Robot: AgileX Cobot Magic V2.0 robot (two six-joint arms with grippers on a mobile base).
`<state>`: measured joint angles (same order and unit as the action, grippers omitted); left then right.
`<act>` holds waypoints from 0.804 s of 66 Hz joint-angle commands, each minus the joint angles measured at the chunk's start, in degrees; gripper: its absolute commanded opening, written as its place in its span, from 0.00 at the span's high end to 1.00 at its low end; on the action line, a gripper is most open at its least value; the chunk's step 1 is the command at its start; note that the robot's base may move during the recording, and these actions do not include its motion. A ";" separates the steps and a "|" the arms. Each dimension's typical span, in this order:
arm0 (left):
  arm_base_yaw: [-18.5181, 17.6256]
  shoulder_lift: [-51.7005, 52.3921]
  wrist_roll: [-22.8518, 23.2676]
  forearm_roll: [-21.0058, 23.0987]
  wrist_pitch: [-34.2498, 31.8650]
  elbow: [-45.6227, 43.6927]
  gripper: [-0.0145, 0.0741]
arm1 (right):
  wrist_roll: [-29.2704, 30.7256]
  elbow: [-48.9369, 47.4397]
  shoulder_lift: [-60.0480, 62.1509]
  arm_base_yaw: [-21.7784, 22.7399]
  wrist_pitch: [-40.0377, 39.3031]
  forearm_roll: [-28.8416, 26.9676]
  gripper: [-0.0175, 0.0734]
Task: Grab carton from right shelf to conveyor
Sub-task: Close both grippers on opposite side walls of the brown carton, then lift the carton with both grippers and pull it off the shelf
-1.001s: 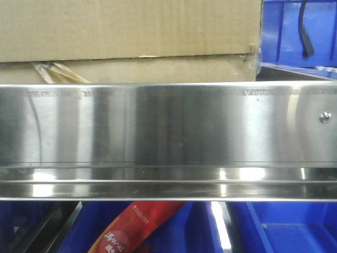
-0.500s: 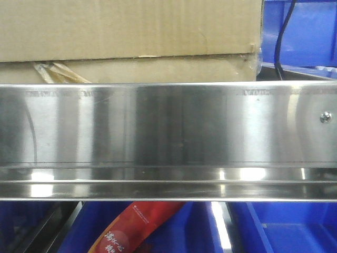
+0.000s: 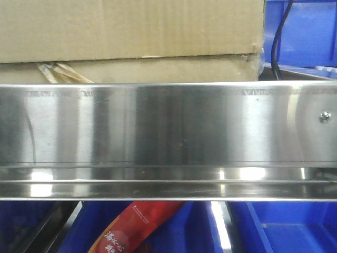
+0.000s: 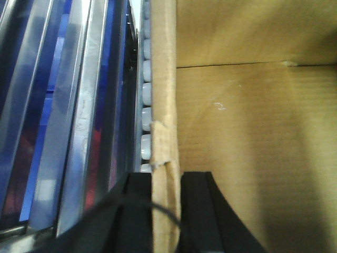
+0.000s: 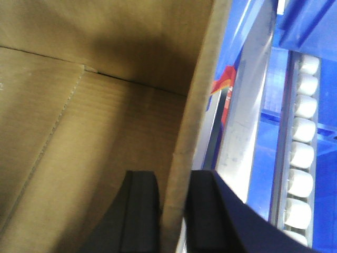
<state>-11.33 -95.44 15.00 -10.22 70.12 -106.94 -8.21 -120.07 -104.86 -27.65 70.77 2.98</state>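
Pinching opposite walls of the wide, plain brown corrugated cardboard carton (image 3: 131, 31), which sits on the shiny stainless-steel shelf (image 3: 168, 126) behind its broad front rail.
The left gripper (image 4: 167, 179) has its black fingers astride one upright wall, one inside and one outside, pressed onto the board. The right gripper (image 5: 176, 176) clamps the far wall the same way. What shows of the inside is bare, so the carton is probably light. The thin walls look likely to bend or tear at the pinch, so both sides should rise evenly. The rail covers the carton's lower front, so it must lift clear before coming out. A blue plastic bin (image 3: 310, 37) stands just beside it, and pale rollers (image 4: 146, 100) run along the left wall. The conveyor is not in view.
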 commanded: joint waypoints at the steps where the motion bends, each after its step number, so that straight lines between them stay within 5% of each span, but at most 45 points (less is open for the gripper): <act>1: 0.28 -0.33 0.05 0.93 -0.16 -0.17 0.85 | -0.23 -0.39 0.47 0.07 -0.80 1.23 0.88; 34: -1.41 8.83 0.05 1.52 -0.16 -8.50 0.85 | -0.34 0.82 13.63 0.07 -0.80 1.75 0.88; 53: -7.15 15.62 0.29 1.52 -0.16 -3.86 0.85 | -0.34 13.25 24.70 -0.07 -0.80 1.75 0.88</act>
<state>-17.17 -82.03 14.79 -8.36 71.73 -112.43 -9.42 -109.92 -83.32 -27.86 70.40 3.68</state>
